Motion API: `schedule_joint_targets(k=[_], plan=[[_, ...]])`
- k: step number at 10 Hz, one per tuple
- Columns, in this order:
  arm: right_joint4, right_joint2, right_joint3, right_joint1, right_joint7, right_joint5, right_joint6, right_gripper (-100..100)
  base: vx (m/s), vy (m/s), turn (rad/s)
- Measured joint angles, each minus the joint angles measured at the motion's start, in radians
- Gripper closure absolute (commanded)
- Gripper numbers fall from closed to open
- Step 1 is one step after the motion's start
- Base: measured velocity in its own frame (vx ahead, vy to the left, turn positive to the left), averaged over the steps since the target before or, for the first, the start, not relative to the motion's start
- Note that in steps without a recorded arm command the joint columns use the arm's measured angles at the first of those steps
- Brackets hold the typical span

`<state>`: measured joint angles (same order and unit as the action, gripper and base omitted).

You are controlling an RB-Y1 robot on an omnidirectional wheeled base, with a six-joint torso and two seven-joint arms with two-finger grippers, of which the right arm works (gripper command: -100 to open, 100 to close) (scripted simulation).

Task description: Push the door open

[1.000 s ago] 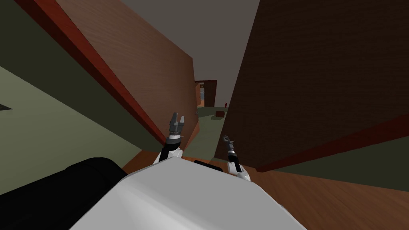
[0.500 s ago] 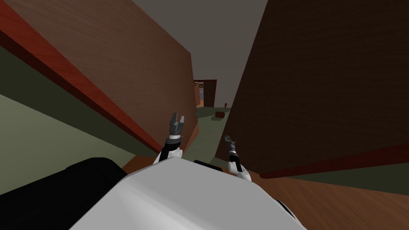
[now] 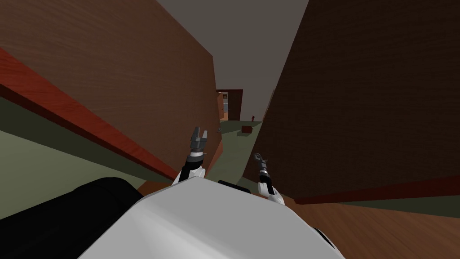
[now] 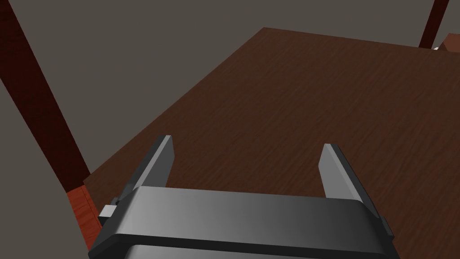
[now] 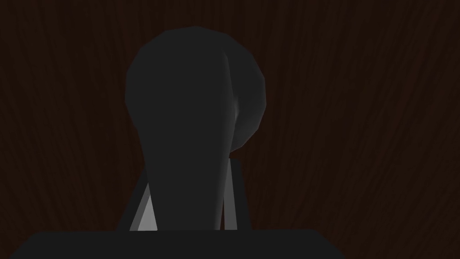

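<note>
Right pincer [image 3: 257, 157] is clamping the handle [image 5: 188, 103] on the dark door [image 3: 359, 112] at my right. Left pincer [image 4: 245, 155] is hovering apart, facing the door. Rigid, probably heavy: pushing near the handle is giving best leverage.

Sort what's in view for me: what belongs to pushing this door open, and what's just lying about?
Job: dark brown door; its dark handle, clamped by the right gripper; left gripper, open.
Lying about: small brown box and small red thing far ahead; brown panel on the left.
</note>
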<state>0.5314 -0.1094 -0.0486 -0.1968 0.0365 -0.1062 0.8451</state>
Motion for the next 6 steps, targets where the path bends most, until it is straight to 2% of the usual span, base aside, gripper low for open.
schedule_joint_targets(k=[2, 3, 4, 6], plan=[[0.042, 0.004, -0.008, 0.022, -0.008, -0.004, -0.026, 100, 0.141, 0.072, -0.087], [0.041, -0.001, -0.017, 0.026, -0.009, -0.009, -0.03, 100, 0.17, 0.066, -0.051], [0.011, -0.004, -0.029, 0.011, -0.011, -0.017, -0.022, 100, 0.17, 0.086, -0.042], [0.047, -0.007, -0.048, 0.029, -0.021, -0.026, -0.035, 100, 0.164, 0.088, -0.066]])
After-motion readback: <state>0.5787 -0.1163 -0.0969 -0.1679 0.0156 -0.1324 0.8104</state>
